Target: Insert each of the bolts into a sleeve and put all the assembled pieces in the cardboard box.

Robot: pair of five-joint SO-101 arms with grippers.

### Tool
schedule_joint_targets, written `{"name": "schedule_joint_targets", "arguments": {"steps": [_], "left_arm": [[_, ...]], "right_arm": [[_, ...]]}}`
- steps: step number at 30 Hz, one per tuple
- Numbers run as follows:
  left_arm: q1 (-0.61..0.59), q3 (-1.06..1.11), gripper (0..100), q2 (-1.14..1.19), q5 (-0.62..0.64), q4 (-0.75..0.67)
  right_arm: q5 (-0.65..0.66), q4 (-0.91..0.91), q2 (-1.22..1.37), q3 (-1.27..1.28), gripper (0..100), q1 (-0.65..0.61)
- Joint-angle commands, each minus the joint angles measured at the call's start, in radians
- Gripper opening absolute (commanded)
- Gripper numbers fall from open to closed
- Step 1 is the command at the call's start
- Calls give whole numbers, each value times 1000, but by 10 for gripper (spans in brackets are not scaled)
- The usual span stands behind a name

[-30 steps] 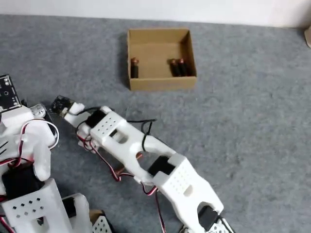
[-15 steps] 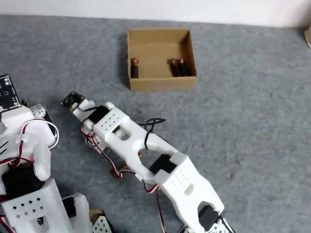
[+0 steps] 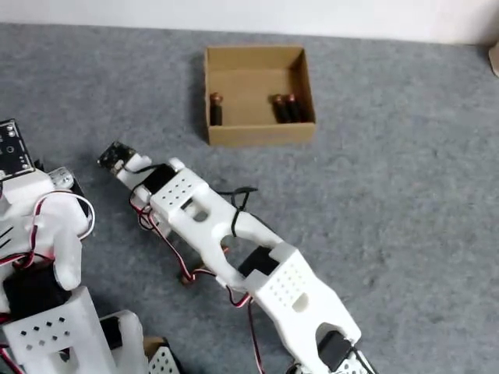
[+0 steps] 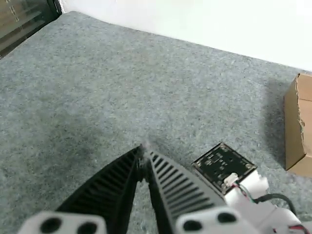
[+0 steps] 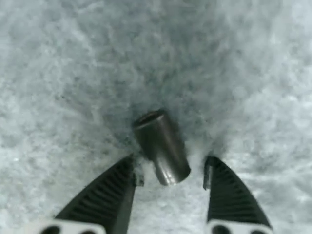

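1. Tabletop [image 3: 405, 195], grey and felted, carries everything.
2. Right arm [image 3: 234, 234] lies stretched low across it, bringing its gripper to a loose sleeve.
3. Cardboard box [image 3: 261, 134] stands beyond the arm, with assembled pieces [image 3: 285, 107] inside.
4. Left gripper [image 4: 145, 155], pressed together and empty, hangs aside.
5. Right gripper [image 5: 170, 168] is spread, straddling the sleeve for a pinch.
6. Sleeve [image 5: 161, 146] lies on its side between those fingers, not yet pinched.

Grey carpeted counter [image 3: 405, 195]
A white wall [image 3: 312, 15] runs along its far edge; the grey cover looks rough.
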Motion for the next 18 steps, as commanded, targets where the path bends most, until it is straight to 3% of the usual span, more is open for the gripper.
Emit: {"name": "schedule_joint_targets", "arguments": {"steps": [1,12,18], "left_arm": [[-5,-4,24,-15,-2,2],[-5,-4,24,-15,-2,2],[-5,-2,24,-15,-2,2]], "right_arm": [[80,27,35,-21,156,-68],[258,-15,31,-15,156,-102],[270,-58,35,-18,156,-125]]}}
